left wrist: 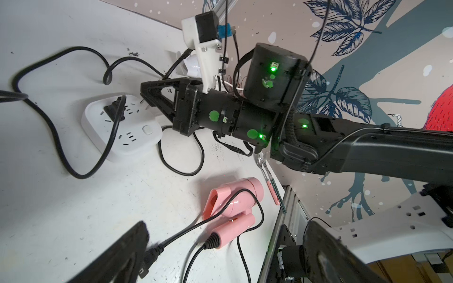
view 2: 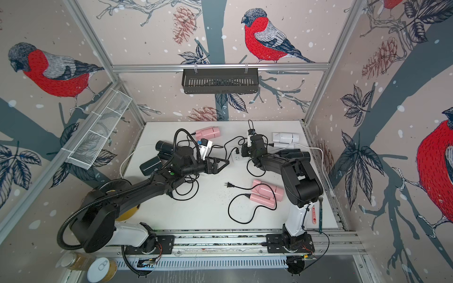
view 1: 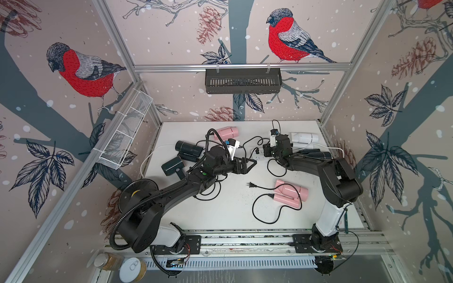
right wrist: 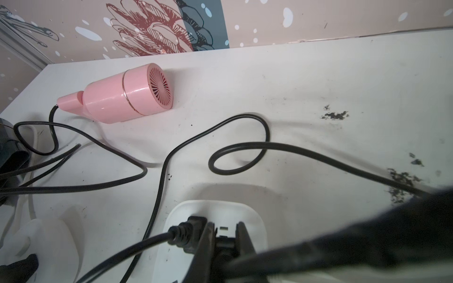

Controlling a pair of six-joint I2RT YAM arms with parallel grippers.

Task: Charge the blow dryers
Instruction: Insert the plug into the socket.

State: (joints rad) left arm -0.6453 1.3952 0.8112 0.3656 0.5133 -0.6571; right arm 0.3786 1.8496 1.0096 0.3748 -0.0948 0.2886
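Gripping a black plug (right wrist: 224,245) between narrowly set fingers, the right gripper (right wrist: 225,229) hangs over the white square power strip (left wrist: 137,144) in the middle of the white table (view 1: 220,210). The plug's prongs show bare just beside the strip, and a second plug (left wrist: 114,110) already sits in one of its sockets. The left gripper (view 1: 253,163) hovers just left of the strip, fingers spread wide and holding nothing.

The near pink blow dryer (view 1: 291,192) lies right of centre. Its long axis runs left to right, with the flat nozzle to the left and the handle folded along its near side. A loose plug (view 1: 250,185) rests just left of it. The far pink blow dryer (view 1: 227,132) lies near the back wall, also left to right, grille end to the right. The white blow dryer (view 1: 305,137) lies at the far right on the same axis.

A black blow dryer (view 1: 188,148) lies at the left, a second black blow dryer (view 1: 172,166) sits just nearer, and a third black blow dryer (view 1: 318,154) shows partly under the right arm (view 1: 306,167).
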